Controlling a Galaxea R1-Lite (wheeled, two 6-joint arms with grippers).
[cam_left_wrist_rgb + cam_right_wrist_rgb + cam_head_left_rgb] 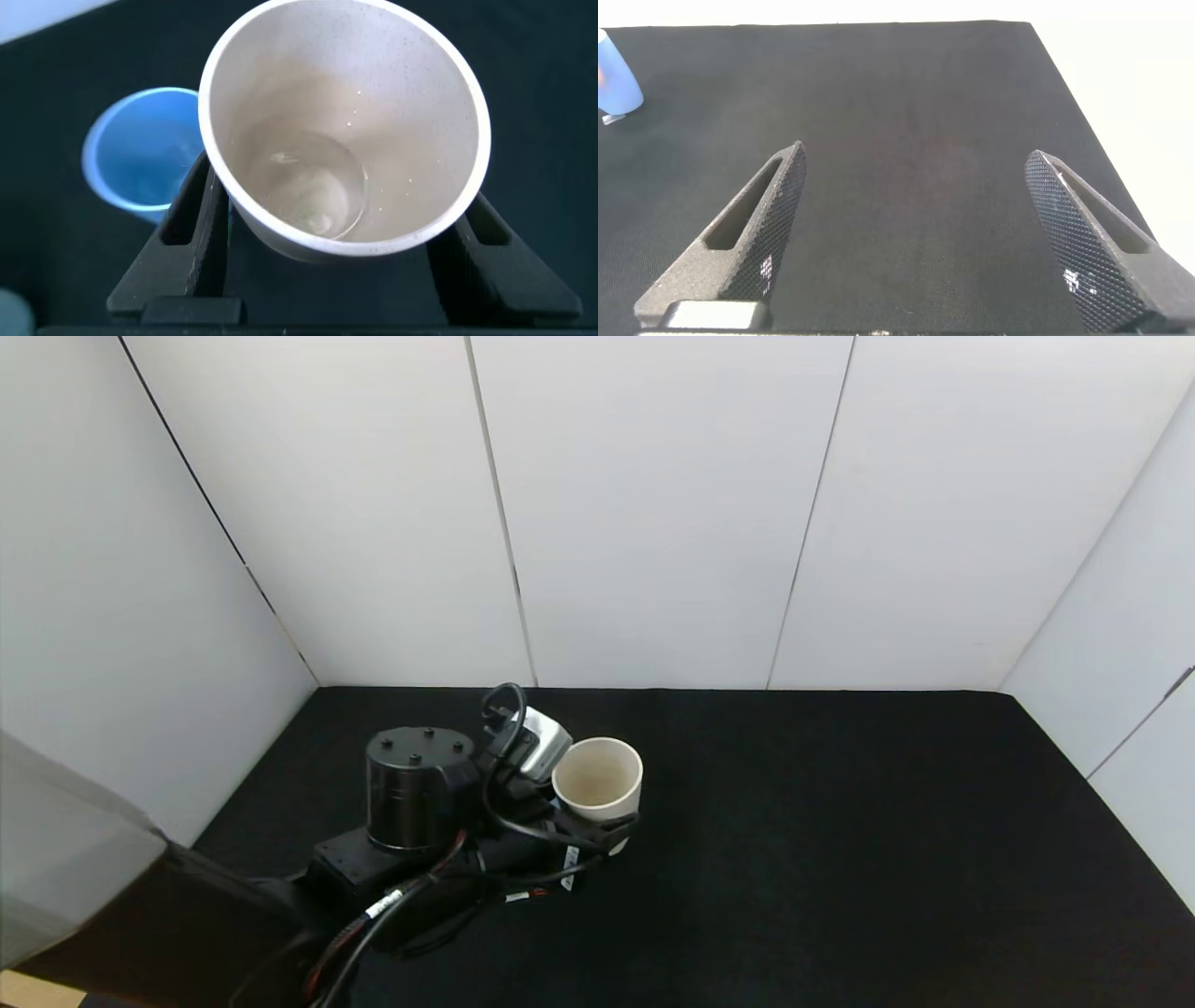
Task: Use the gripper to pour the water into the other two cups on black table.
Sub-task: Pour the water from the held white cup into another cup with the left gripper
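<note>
Left gripper [341, 257] clamps beige cup [597, 777] at head-view centre-left, little water left; blue cup [140, 154] beside; right gripper [924, 233] spread, idle; not pouring now.

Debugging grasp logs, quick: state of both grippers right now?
Left gripper: shut on the cream cup, a little water inside.
Right gripper: open, holding nothing, over the black table.
</note>
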